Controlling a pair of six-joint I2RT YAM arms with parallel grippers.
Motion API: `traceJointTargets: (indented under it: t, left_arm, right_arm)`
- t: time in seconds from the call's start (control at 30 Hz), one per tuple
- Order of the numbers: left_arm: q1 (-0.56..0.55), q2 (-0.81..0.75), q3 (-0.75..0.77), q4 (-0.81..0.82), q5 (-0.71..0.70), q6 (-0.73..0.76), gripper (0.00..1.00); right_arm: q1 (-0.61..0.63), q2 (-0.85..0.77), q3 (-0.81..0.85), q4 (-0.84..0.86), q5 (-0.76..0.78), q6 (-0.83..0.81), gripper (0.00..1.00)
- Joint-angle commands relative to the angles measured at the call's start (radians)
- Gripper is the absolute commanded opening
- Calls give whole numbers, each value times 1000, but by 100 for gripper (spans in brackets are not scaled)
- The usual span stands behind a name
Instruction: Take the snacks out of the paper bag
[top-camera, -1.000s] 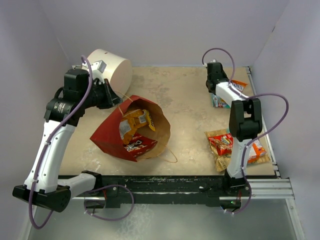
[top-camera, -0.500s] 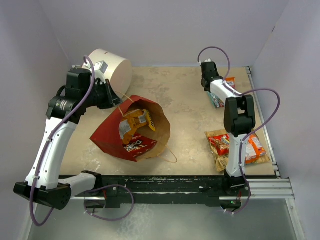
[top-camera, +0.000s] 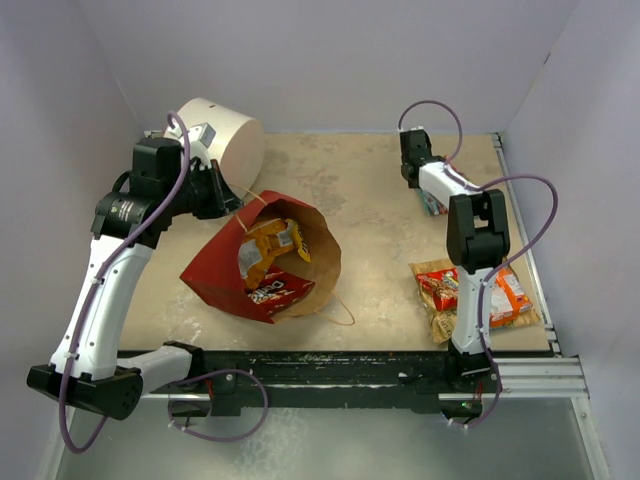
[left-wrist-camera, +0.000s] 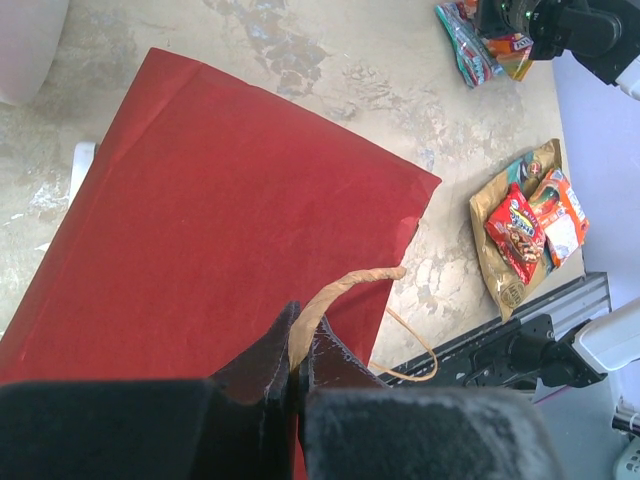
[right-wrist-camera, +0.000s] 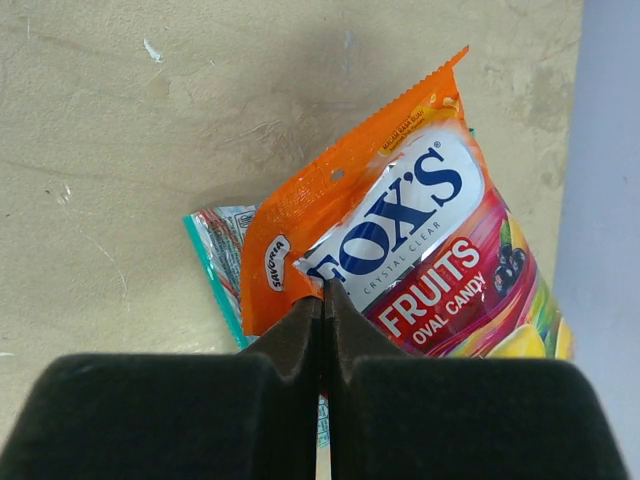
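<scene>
The paper bag (top-camera: 215, 272) lies on its side on the mottled beige table (top-camera: 370, 200). It is matte red outside and brown inside, with the mouth wide open. Crinkly foil snacks (top-camera: 268, 248) sit inside it. The left gripper (left-wrist-camera: 300, 365) is closed tight on the bag's twisted string handle (left-wrist-camera: 345, 282). The right gripper (right-wrist-camera: 325, 300) pinches the edge of a glossy orange packet (right-wrist-camera: 400, 230), which lies over a teal packet (right-wrist-camera: 215, 240). More flat packets (top-camera: 445, 288) lie near the right arm's base.
</scene>
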Motion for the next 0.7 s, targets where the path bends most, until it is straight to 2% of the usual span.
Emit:
traceJointTargets:
  t: [0.0,0.17,0.33,0.4,0.57,0.67]
  left_arm:
    - [9,-29,40,24,-4,10,0]
    - [9,-41,39,26,0,4,0]
    - [9,-51,33,31,21,-12,0]
    - [9,-57,28,33,33,-20,0]
    - [9,-75,7,37,49,-37,0]
    - [9,-84,5,30,42,-41,0]
  right_arm:
    - [2,-49,6,-86,-36,111,0]
    - [2,-168,-57,-110,-55,172,14]
    - [2,-270,-130,-140,-63,199,42]
    - [2,-328,-159,-139,-66,190,48]
    - [18,-521,-244,-103,-257,192,63]
    - [74,-630,-313,-89,-385,196,65]
